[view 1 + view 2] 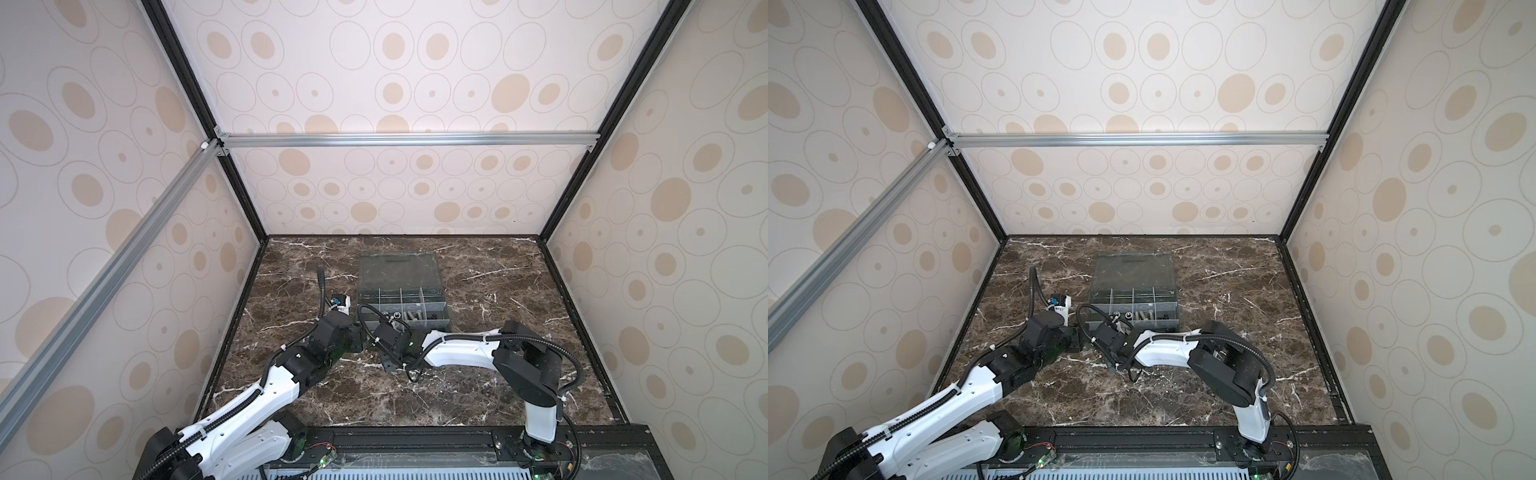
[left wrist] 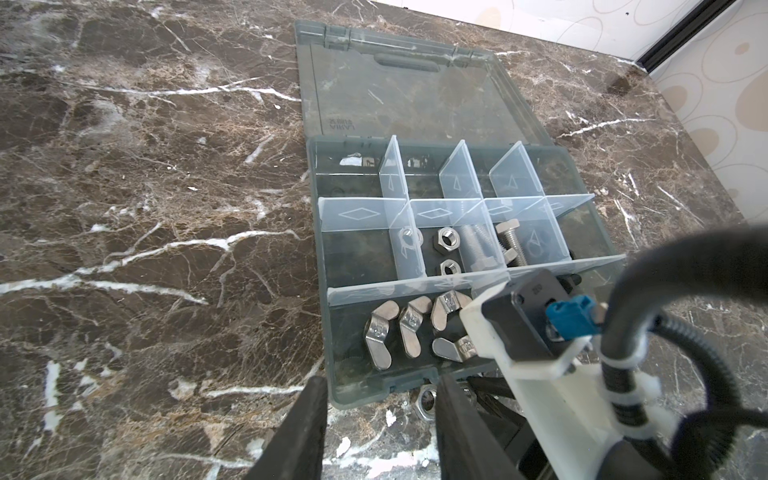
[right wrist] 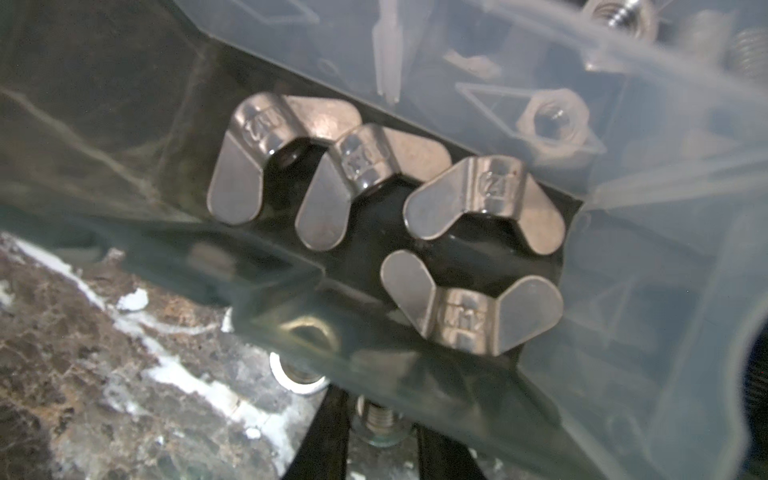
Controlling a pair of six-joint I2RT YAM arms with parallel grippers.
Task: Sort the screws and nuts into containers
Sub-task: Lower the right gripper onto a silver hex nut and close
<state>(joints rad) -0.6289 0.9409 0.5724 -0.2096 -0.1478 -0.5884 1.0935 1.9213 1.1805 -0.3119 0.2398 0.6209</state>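
One screw (image 3: 375, 417) sits just outside the organizer box's (image 2: 357, 257) 6 o'clock wall, between your right gripper's (image 3: 376, 409) fingers; clamped or not, cannot tell. A hex nut (image 2: 426, 401) lies beside it. Wing nuts (image 3: 482, 203) lie in the 6 o'clock compartment (image 2: 353, 332). Your left gripper (image 2: 380, 386) is released at the box's 7 o'clock corner.

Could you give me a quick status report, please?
Left gripper open, empty. Right gripper: jaws flank a screw by the box front; grip unconfirmed. Loose hex nut lies close by.
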